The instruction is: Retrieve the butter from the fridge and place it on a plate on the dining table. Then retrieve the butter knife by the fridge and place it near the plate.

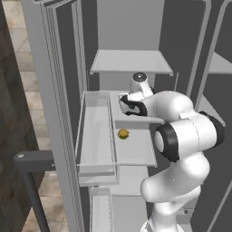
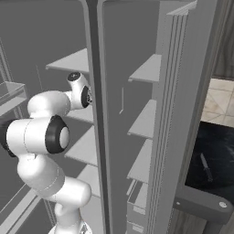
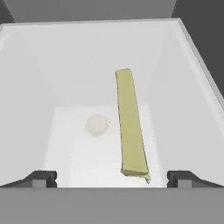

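The butter [image 3: 130, 122], a slim yellowish-olive stick, lies lengthwise on the white floor of a walled shelf compartment [image 3: 26, 87] inside the open fridge [image 1: 131, 61]. My gripper [image 3: 111, 178] hovers just in front of it, open wide, one dark fingertip [image 3: 41, 178] on each side and nothing between them; the near end of the stick sits right of the midline. The white arm [image 1: 181, 131] reaches into the middle shelf. The butter knife [image 2: 205, 168] lies on the black counter to the right of the fridge. The plate and the dining table are out of view.
A round brown-and-green burger-like item [image 1: 123, 134] sits on the shelf below the arm. The open fridge door [image 1: 50, 90] with its door bin [image 1: 95, 136] stands on the left; dark bar handles [image 2: 201, 203] jut out low. Compartment walls close in on both sides of the butter.
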